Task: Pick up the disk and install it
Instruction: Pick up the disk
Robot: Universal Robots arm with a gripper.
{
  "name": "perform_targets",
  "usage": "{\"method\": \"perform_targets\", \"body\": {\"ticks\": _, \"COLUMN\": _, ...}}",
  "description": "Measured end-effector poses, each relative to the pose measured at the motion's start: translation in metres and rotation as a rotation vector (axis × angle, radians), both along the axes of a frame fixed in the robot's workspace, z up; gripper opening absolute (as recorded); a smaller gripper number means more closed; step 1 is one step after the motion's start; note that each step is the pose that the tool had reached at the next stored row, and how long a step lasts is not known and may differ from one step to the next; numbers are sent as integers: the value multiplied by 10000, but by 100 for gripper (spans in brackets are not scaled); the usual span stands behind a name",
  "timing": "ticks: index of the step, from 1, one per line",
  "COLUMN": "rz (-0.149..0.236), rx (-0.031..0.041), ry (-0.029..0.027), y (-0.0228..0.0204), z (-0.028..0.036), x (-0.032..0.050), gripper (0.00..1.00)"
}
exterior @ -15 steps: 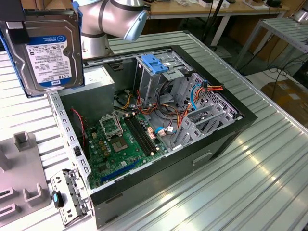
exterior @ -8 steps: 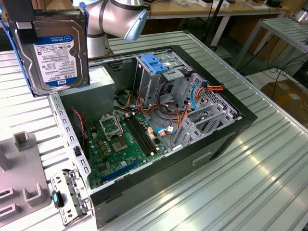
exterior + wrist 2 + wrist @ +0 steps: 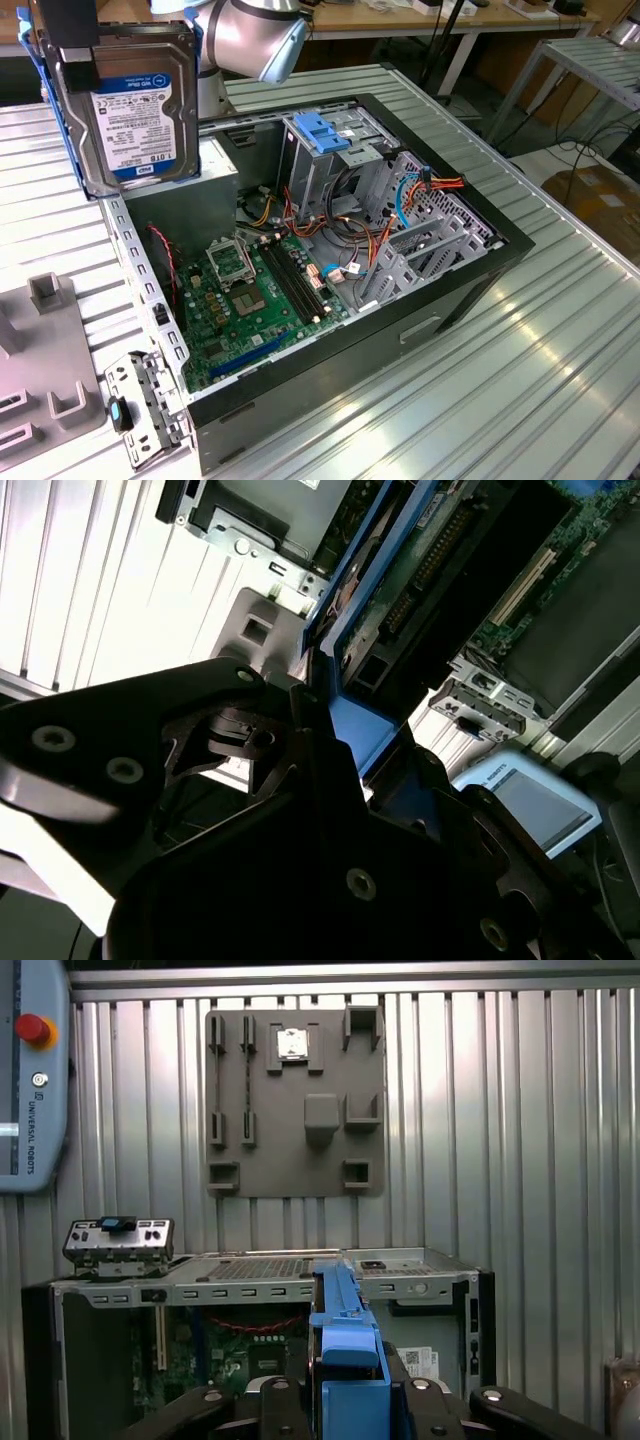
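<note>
The disk (image 3: pixel 135 110) hangs upright in the air above the open computer case (image 3: pixel 480 270), at the exterior view's upper left. Its white label with a blue band faces the camera, and a blue rail (image 3: pixel 38 70) runs along its edge. My gripper (image 3: pixel 76 42) is shut on the disk from above. In the first wrist view the disk's blue rail (image 3: pixel 345 1345) stands between my black fingers (image 3: pixel 270 1405), over the case. In the second wrist view the disk's underside (image 3: pixel 430 570) and its blue rail (image 3: pixel 352 715) lie beyond my gripper (image 3: pixel 320 730).
Inside the case are a metal drive cage with a blue handle (image 3: pixel 325 135), a grey power-supply box (image 3: pixel 215 170), a green motherboard (image 3: pixel 255 295) and loose cables (image 3: pixel 430 190). A grey fixture plate (image 3: pixel 40 360) and a metal bracket (image 3: pixel 145 405) lie on the ribbed table. A teach pendant (image 3: pixel 30 1070) rests nearby.
</note>
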State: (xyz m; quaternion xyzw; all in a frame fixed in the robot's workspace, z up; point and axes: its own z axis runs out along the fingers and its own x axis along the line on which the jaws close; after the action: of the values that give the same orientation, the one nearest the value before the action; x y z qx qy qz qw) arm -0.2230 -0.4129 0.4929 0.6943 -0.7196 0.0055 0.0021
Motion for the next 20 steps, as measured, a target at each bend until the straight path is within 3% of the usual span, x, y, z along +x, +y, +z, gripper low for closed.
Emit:
{"method": "perform_targets", "body": {"ticks": 12, "rz": 1, "rx": -4, "ry": 0, "y": -14, "z": -3, "x": 64, "gripper": 37}}
{"method": "perform_targets", "body": {"ticks": 20, "rz": 0, "rx": -14, "ry": 1, "y": -15, "z": -12, "x": 399, "gripper": 37}}
